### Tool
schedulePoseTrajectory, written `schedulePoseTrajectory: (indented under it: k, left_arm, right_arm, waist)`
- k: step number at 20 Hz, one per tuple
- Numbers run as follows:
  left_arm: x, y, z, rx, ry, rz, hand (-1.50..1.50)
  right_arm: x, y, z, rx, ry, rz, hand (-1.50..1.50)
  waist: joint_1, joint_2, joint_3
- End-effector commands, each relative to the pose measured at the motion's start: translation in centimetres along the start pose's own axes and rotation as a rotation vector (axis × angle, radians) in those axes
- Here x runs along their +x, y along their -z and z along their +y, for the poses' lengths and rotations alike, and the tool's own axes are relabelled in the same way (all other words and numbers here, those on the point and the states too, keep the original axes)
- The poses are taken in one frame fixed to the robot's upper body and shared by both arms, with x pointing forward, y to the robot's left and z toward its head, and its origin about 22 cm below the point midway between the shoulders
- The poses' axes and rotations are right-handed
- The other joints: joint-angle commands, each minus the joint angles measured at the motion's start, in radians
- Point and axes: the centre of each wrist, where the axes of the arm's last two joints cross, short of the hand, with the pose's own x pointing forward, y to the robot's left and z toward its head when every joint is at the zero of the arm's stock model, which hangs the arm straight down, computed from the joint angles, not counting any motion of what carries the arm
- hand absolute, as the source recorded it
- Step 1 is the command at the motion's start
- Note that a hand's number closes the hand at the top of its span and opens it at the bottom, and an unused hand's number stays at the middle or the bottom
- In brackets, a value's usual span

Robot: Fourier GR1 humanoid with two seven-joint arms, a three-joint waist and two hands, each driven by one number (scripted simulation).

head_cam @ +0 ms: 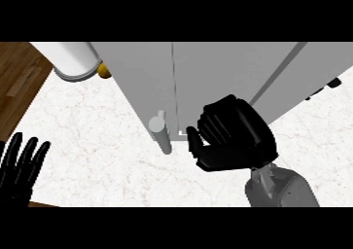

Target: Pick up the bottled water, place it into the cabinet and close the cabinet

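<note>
A grey cabinet (139, 73) stands on the white marble counter (100, 170), its two doors meeting at a thin seam down the middle. A pale handle (159, 127) hangs at the left door's lower edge. My right hand (233, 138) lies against the lower part of the right door (222, 68), just right of the seam, fingers loosely curled and nothing held. My left hand (17, 168) rests open at the lower left, fingers up, well away from the cabinet. No bottled water shows anywhere.
A white cylinder (75, 58) stands at the back left with a small orange thing (104, 71) beside it. A dark object (329, 83) pokes out behind the cabinet's right side. Wooden floor (10, 82) lies past the counter's left edge.
</note>
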Motion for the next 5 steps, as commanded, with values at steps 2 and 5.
schedulePoseTrajectory:
  k: [2,5]
  left_arm:
    - [-0.3,-0.2,0.1,0.015,-0.014,0.008,-1.50]
    - [-0.1,-0.3,1.0,0.014,-0.019,0.015,-1.50]
  right_arm:
    - [2.0,7.1,0.3,-0.084,0.010,-0.003,1.50]
    - [2.0,9.8,1.0,-0.087,0.014,0.026,1.50]
  waist:
    - [-0.008,-0.008,0.002]
    - [-0.019,-0.012,0.002]
